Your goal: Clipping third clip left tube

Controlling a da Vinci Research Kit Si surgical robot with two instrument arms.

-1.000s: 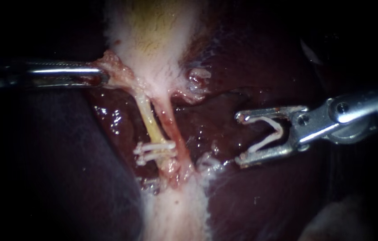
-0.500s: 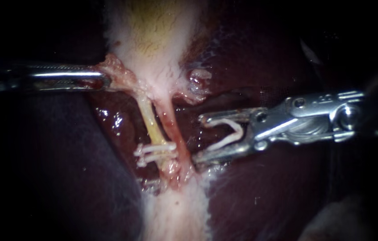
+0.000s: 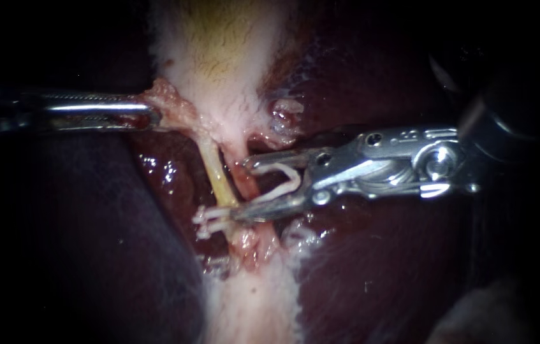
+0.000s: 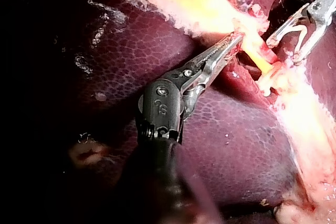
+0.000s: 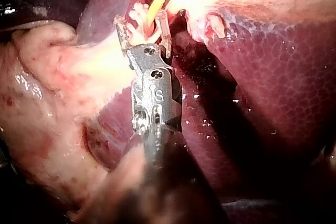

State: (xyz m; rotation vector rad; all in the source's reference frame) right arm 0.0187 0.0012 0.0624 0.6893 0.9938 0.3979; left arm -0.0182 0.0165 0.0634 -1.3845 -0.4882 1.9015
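Left instrument (image 3: 148, 114): hand clenched on gallbladder tissue (image 3: 171, 105). Right instrument (image 3: 241, 189): hand holds spread clip (image 3: 282, 181); left tube (image 3: 217, 181) not yet between its tips.

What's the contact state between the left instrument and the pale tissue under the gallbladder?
Touching. Left wrist view shows the left instrument shut on the pale tissue from both sides; endoscope view agrees.

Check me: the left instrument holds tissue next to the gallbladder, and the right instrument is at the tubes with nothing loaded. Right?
Not quite: the right instrument is loaded. The endoscope view shows a white clip held open in its tip. The rest stands: the left instrument holds tissue next to the gallbladder, and the right one is at the tubes.
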